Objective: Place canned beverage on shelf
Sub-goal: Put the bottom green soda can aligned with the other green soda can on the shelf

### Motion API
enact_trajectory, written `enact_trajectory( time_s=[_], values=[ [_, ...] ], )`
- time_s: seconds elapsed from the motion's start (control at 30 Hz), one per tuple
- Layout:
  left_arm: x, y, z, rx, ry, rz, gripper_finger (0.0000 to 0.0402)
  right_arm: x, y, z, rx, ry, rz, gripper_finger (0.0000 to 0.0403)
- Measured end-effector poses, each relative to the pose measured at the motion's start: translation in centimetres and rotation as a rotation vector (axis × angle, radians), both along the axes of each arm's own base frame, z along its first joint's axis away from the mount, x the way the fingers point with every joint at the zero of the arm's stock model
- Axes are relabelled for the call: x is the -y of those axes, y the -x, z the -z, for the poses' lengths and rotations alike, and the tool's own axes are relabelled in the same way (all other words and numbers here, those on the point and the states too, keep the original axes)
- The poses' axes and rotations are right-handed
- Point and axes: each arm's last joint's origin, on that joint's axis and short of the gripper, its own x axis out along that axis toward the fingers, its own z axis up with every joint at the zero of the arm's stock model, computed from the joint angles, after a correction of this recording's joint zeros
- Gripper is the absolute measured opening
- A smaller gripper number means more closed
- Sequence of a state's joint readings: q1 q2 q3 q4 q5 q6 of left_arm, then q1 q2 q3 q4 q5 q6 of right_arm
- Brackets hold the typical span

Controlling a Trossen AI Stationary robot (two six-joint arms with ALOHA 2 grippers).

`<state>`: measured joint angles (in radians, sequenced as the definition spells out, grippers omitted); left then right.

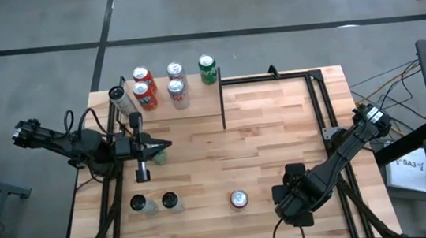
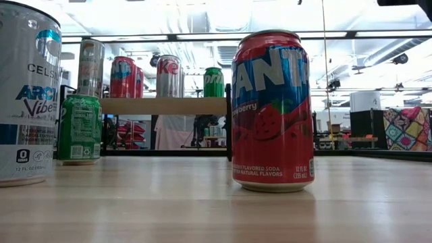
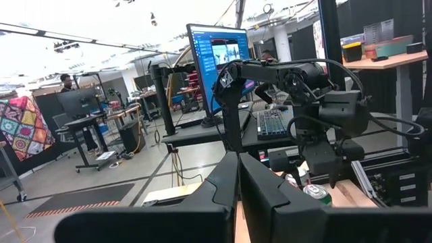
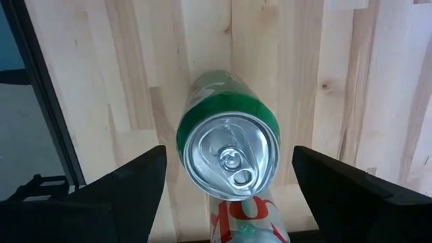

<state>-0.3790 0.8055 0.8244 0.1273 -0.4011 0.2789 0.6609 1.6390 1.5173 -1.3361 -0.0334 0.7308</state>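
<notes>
Bright, even overhead light; ceiling lamps blow out in the low view, where the nearest can (image 2: 27, 94) blurs.

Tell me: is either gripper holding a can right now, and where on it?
Neither. The right gripper hangs open above an upright green-and-white can, fingers either side of it, not touching. The left gripper is shut on nothing.

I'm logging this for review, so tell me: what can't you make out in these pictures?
- Green-rimmed can: its label is unreadable in the right wrist view. It is unseen in the high view, apparently under the right gripper.
- Silver can: cut off by the low view's left edge.
- Rear cans on the shelf: in the low view, partly hidden behind the front ones.
</notes>
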Motion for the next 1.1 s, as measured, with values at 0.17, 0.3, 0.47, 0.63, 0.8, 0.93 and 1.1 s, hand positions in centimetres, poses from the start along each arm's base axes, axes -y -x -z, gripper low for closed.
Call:
enact_trajectory(
  time_s=[0.17,0.3,0.47,0.63,0.8,0.93,1.1],
  values=[
    [0.0,0.0,0.0,-0.001,0.004,0.001,0.0000,0.0,0.0,0.1,0.000,0.000,0.000,0.0311],
    [0.0,0.0,0.0,0.000,0.008,0.001,0.0000,0.1,0.1,0.5,-0.015,0.012,0.004,0.0311],
    [0.0,0.0,0.0,-0.001,0.008,0.001,0.0000,0.2,0.3,1.3,-0.029,0.023,0.000,0.0311],
    [0.0,0.0,0.0,-0.001,0.008,0.001,0.0000,0.3,0.4,1.7,-0.039,0.030,0.000,0.0311],
    [0.0,0.0,0.0,-0.002,0.008,0.001,0.0000,0.1,0.2,1.7,-0.018,0.014,-0.010,0.0311],
    [0.0,0.0,0.0,-0.001,0.008,0.001,0.0000,0.2,0.2,1.9,-0.024,0.017,-0.009,0.0311],
    [0.0,0.0,0.0,-0.001,0.008,0.001,0.0000,0.2,0.3,2.6,-0.032,0.020,-0.009,0.0311]
  ],
)
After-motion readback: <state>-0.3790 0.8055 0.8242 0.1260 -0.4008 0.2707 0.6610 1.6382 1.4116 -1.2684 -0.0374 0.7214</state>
